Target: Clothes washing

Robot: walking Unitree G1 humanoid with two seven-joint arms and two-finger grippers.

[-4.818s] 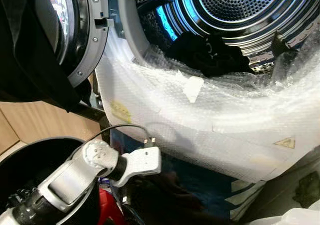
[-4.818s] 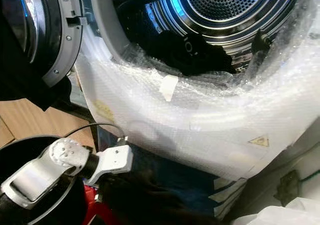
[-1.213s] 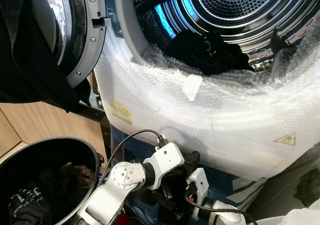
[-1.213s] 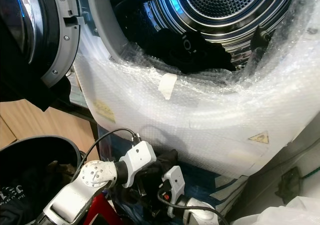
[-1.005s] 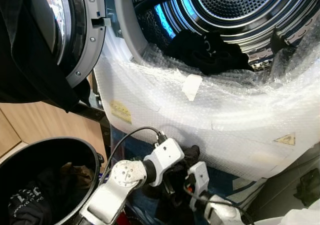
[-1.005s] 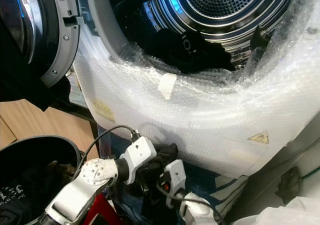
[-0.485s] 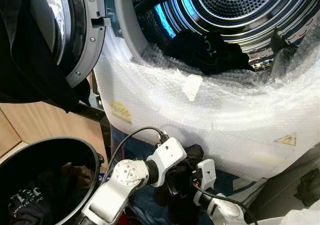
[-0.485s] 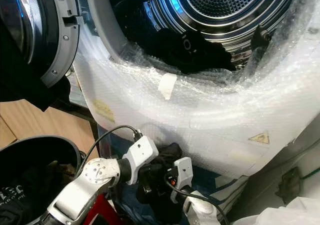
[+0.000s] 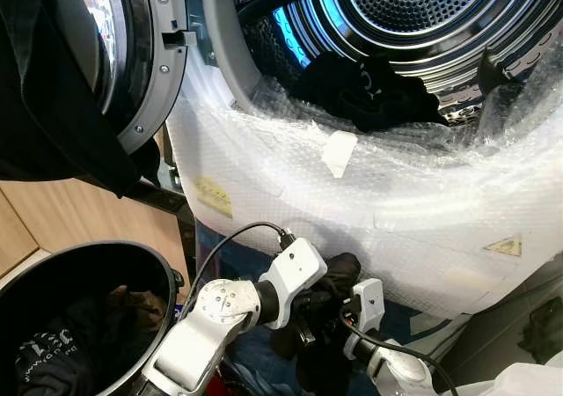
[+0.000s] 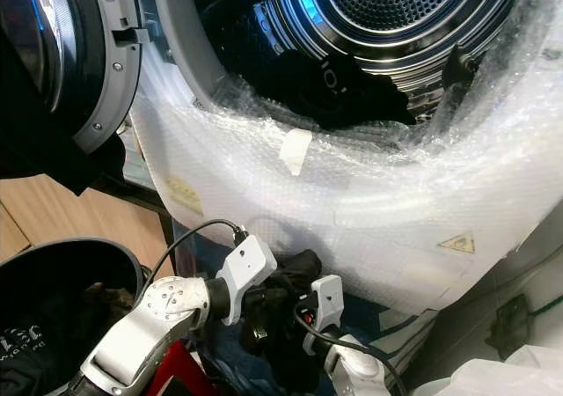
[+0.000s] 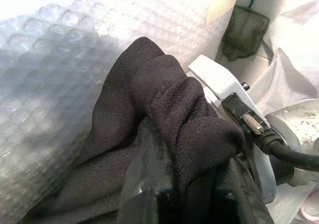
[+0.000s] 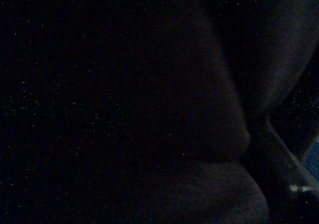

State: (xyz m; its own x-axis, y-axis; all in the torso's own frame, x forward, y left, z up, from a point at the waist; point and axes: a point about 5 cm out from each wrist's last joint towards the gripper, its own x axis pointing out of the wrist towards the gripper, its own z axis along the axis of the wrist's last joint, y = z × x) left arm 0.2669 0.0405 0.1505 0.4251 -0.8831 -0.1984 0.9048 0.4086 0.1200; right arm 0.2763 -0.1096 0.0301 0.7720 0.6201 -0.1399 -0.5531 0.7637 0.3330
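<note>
While the left pincer (image 11: 182, 194) grips a bunched black garment (image 11: 149, 149), its fingers (image 11: 144, 184) closed into the folds, the bundle hangs low in front of the bubble-wrapped washer front (image 9: 396, 211), well below the open drum (image 9: 396, 26). The right pincer (image 9: 330, 343) sits just beside it, pressed into the same cloth; I cannot tell whether it is open or closed. More dark laundry (image 9: 369, 92) lies above both pincers on the drum's lip, and a black basket (image 9: 53, 326) stands to the left pincer's outer side. To load cleanly, I judge the bundle should rise clear of the bubble wrap before moving inward, grip kept firm so no tail snags the rim.
</note>
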